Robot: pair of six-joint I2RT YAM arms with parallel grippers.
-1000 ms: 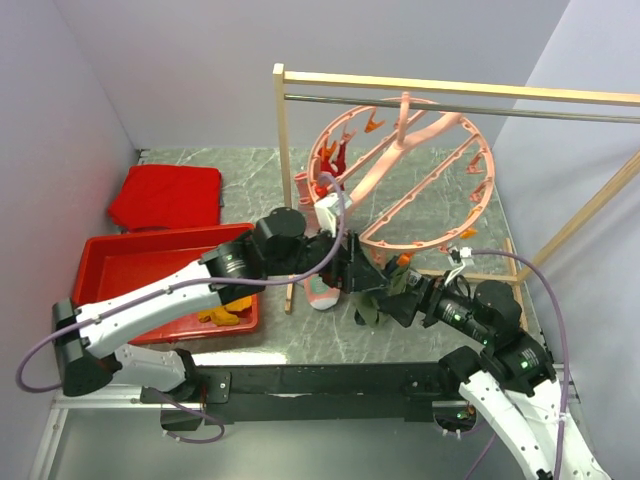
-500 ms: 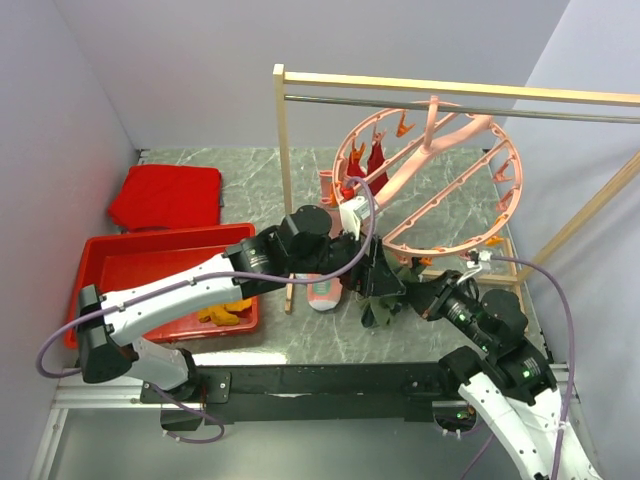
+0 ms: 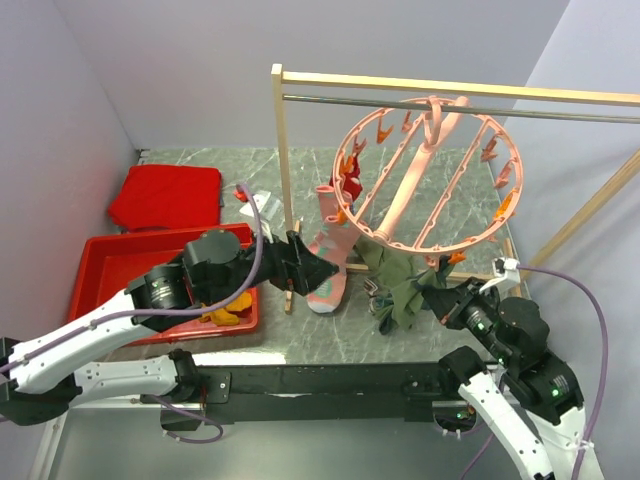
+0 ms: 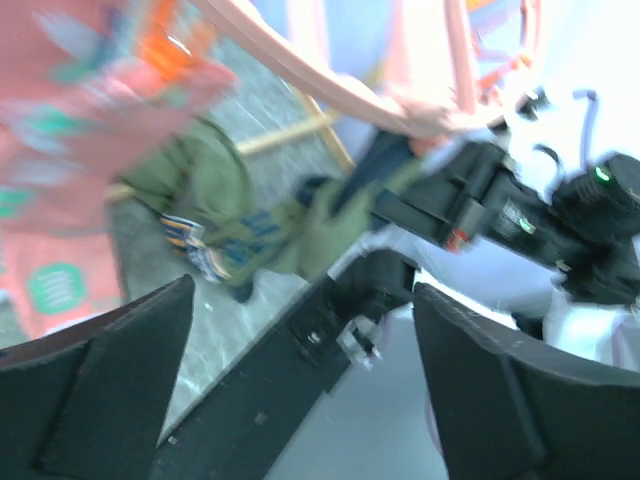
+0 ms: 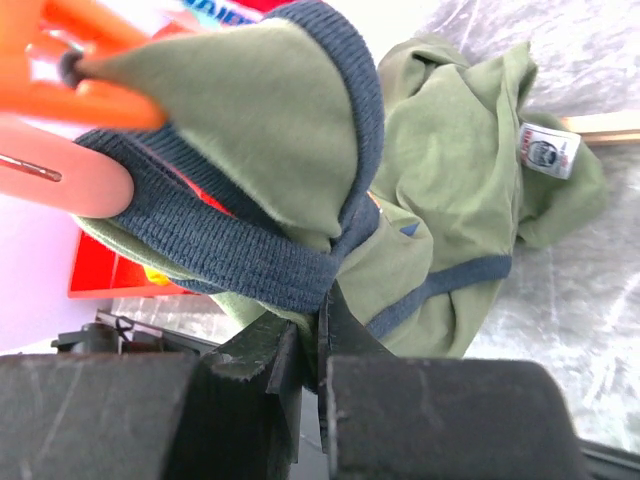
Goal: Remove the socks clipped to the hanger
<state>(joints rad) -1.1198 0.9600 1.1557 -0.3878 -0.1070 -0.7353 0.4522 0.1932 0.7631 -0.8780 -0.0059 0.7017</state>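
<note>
Top external view: reaches in from the left, left gripper spread wide, empty, by the pink sock. Pinches the olive sock with right gripper, forearm angled inward. Hangs clipped under the hanger.

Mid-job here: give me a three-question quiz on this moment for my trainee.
1. True or false: the left gripper is shut on the pink fabric sock with teal marks.
2. The right gripper pinches which sock? A red, B dark olive green fabric sock, C pink.
3. Fill in: the mustard yellow sock lies in the red plastic ___.
Key: 1 false, it is open; 2 B; 3 tray.
</note>
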